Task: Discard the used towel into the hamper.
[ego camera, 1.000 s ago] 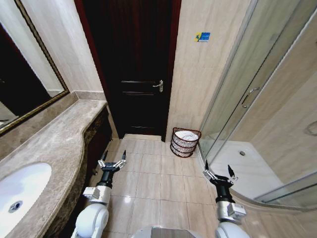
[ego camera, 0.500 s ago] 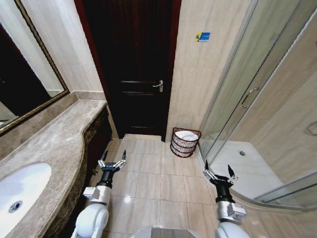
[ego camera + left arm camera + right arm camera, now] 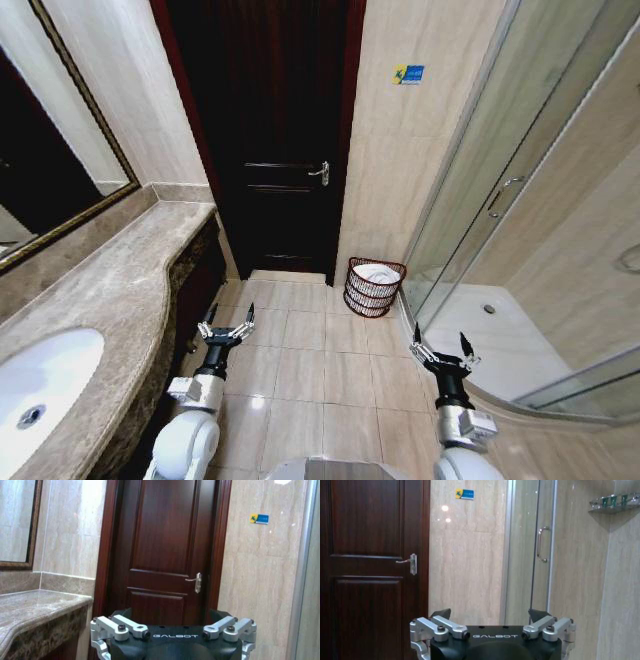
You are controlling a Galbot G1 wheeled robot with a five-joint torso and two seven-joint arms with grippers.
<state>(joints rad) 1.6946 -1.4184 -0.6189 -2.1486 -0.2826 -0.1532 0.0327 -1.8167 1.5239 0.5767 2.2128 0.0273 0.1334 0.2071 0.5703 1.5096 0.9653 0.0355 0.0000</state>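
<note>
I count one brown marble vanity surface [image 3: 110, 300] far left of the small round dark reddish-brown wire hamper [image 3: 374, 287]. My left gripper [image 3: 226, 327] hangs with fingers spread, empty, left of the hamper; one white towel [image 3: 378, 272] lies inside it, by one dark wooden door [image 3: 270, 130]. My right gripper [image 3: 444, 350], splayed and empty, hangs right of the hamper.

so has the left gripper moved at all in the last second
No. The left gripper sits at the same spot beside the counter edge, jaws open.
</note>
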